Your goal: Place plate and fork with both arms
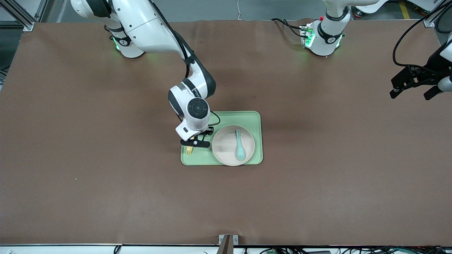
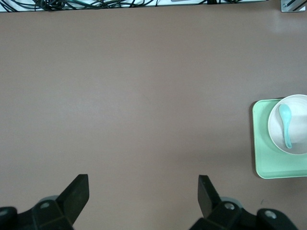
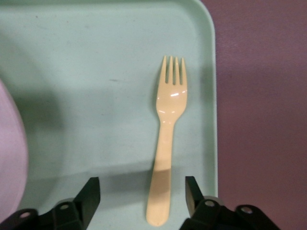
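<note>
Two arms share the job, and only one is busy. On the green tray [image 1: 256, 120], taken as the landmark, the plate [image 1: 226, 150] sits at the end toward the left arm's base, with a teal spoon [image 1: 240, 145] lying in it. The fork [image 3: 169, 134] lies flat on the tray floor at the end toward the right arm's base, just beside the rim, apart from the plate.

The right gripper [image 3: 142, 189] hangs low over the tray, directly above the fork's handle. Its fingers [image 3: 90, 191] are spread, one on each side of the handle and not touching it, so nothing is grasped.

The left gripper [image 2: 143, 191] waits well away from the tray, over bare bench [image 2: 144, 96] toward the left arm's end, released and empty.

Judging by this, the step in hand is either the fork's pickup or its setting-down on the tray; these views alone do not settle which. If it is a pickup, the next move calls for a short straight descent until the fingertips flank the thin handle near the tray floor, then a squeeze. The handle is slim and lies flat, so a shallow or off-centre close could slip off it or catch the rim.
</note>
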Robot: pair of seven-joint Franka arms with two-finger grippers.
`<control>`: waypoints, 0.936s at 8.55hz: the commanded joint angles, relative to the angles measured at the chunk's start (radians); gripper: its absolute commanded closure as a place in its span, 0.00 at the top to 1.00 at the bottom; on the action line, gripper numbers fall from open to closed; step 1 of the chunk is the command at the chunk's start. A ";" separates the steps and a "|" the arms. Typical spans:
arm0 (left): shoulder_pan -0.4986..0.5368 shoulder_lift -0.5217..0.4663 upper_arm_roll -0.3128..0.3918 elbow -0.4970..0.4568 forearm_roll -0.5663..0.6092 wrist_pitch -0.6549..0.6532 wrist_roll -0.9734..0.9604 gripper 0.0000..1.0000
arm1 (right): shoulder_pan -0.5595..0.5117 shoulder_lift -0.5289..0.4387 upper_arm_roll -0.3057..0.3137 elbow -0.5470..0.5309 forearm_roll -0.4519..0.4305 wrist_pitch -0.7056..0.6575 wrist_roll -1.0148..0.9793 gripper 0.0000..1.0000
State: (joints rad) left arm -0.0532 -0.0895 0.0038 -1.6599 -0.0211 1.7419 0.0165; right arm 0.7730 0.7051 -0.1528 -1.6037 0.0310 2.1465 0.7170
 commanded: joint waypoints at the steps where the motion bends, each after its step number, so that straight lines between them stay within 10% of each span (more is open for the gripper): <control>1: -0.005 0.011 -0.004 0.029 0.017 -0.025 -0.006 1.00 | -0.037 -0.116 0.010 -0.019 0.000 -0.060 -0.002 0.99; 4: -0.005 0.065 -0.031 0.088 0.021 -0.039 0.009 1.00 | -0.179 -0.295 0.016 -0.038 0.048 -0.141 -0.069 0.94; 8: 0.001 0.065 -0.034 0.094 0.017 -0.045 -0.007 1.00 | -0.498 -0.645 0.009 -0.038 0.104 -0.576 -0.491 0.99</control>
State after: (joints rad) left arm -0.0544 -0.0302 -0.0285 -1.5939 -0.0210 1.7242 0.0176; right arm 0.3401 0.1564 -0.1652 -1.5815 0.1201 1.6078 0.2924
